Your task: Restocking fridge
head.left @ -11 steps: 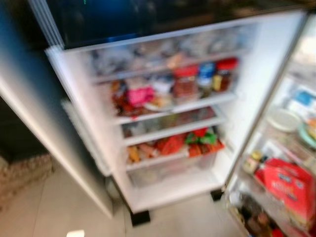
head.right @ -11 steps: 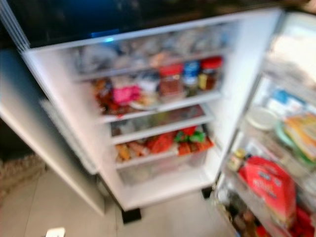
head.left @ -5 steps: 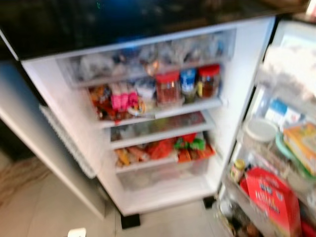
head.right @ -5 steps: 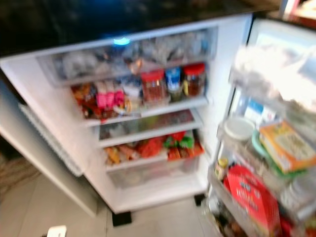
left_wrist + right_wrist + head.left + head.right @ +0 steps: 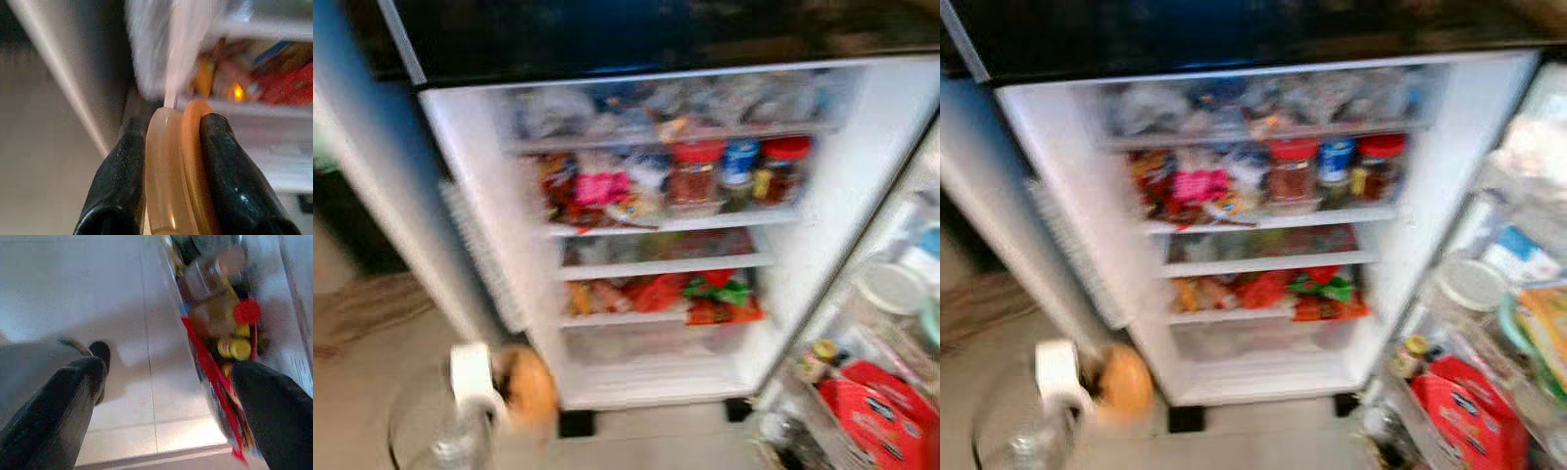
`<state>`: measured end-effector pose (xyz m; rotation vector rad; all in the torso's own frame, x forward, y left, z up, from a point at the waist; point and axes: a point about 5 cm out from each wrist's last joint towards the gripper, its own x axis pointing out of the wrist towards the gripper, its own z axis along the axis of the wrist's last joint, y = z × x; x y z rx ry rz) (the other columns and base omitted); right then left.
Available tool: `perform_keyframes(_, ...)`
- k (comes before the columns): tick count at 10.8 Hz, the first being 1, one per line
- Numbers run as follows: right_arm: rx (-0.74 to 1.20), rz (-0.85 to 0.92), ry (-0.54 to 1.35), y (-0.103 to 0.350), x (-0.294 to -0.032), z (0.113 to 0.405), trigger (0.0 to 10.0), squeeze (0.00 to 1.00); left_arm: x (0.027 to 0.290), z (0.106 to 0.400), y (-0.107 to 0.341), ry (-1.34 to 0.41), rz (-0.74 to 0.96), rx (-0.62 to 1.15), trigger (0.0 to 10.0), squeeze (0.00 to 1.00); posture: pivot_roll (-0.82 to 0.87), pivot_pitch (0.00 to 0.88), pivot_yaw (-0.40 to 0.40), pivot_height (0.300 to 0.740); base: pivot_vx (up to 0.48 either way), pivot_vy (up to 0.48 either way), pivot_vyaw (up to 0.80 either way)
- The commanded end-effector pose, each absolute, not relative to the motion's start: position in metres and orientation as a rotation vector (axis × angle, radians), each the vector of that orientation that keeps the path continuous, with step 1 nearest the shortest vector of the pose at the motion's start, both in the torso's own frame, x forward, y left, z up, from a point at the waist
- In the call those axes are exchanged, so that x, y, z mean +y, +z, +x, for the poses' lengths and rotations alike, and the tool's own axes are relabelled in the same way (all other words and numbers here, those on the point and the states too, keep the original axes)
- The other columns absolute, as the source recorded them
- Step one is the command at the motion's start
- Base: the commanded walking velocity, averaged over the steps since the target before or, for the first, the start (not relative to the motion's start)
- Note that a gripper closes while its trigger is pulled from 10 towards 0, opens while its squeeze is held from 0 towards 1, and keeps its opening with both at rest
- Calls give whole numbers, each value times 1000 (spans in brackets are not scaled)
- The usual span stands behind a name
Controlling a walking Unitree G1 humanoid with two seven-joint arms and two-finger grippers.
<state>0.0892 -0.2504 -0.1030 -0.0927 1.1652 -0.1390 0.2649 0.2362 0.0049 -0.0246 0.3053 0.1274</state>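
— What's in your left gripper (image 5: 172, 161)?

— Its jaws are clamped on an orange disc (image 5: 188, 161), a lid by the look of it. Your right gripper (image 5: 166, 396) hangs spread apart, holding nothing, near the door bins (image 5: 1469, 392).

— What changed?

— That left arm has just risen into your head view, low beside the fridge (image 5: 656, 382). You're likely about to shelve it.

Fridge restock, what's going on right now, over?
Left gripper shut on orange-lidded container, low before open fridge. Right gripper open, empty, over floor beside door shelf. Shelves look crowded; views blurred.
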Motion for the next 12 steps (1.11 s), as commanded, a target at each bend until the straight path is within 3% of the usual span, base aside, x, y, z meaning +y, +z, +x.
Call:
perform_keyframes(1,1192,-98,-125,-104,-250,84,10000,0,237,261,7,107,13,286,10000,0,-97,0,18,740,0,0,0)
perform_keyframes(5,1192,-96,-124,-104,-250,84,10000,0,234,263,21,101,-71,212,10000,0,-97,0,18,740,0,0,0)
perform_keyframes(6,1186,-75,-150,-104,-252,85,10000,0,187,265,59,6,-776,42,10000,0,-90,0,10,740,0,0,0)
perform_keyframes(9,1186,-71,-148,-104,-251,86,10000,0,178,263,56,-42,-710,79,10000,0,-81,0,15,740,0,0,0)
perform_keyframes(10,1186,-66,-149,-104,-250,86,10000,0,179,261,60,-40,-810,89,10000,0,-82,0,17,740,0,0,0)
perform_keyframes(11,1185,-64,-147,-104,-249,87,10000,0,181,256,67,-67,-1052,76,10000,0,-79,0,16,740,0,0,0)
perform_keyframes(12,1184,-65,-143,-104,-249,87,10000,0,182,255,64,-92,-1040,93,10000,0,-81,0,16,740,0,0,0)
